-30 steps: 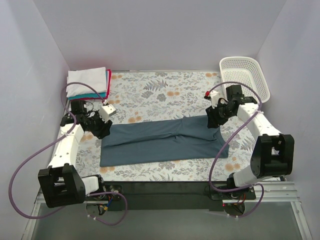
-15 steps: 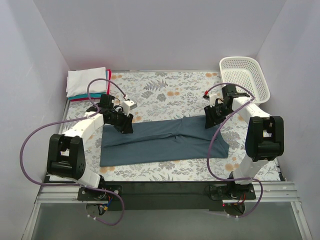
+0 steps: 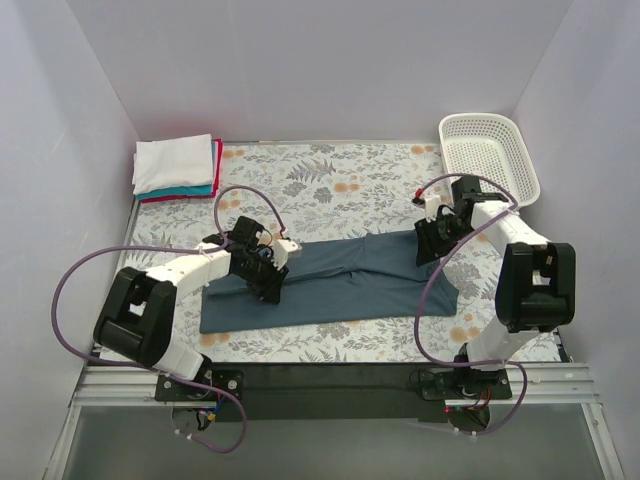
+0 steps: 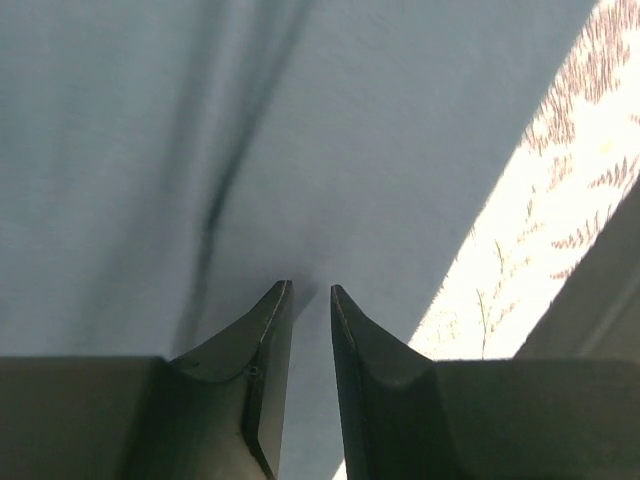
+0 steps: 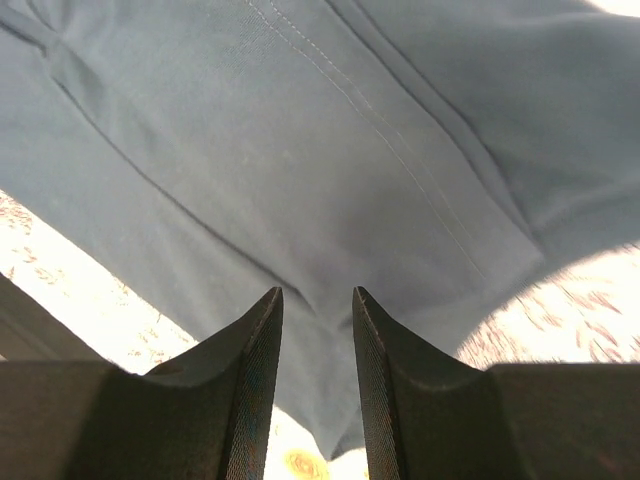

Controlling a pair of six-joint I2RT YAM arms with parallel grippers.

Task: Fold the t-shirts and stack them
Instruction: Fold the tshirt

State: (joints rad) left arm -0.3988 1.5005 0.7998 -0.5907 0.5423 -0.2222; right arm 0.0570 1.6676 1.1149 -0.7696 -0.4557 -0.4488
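Since a second ago, left tool has swung in from the counter edge onto the slate-blue trousers, spread flat mid-counter. right tool sits at its opposite end, probably for a two-point pinch. Wrist views show both tools narrow with nothing between; overhead hides that. Folded stack is back-left.
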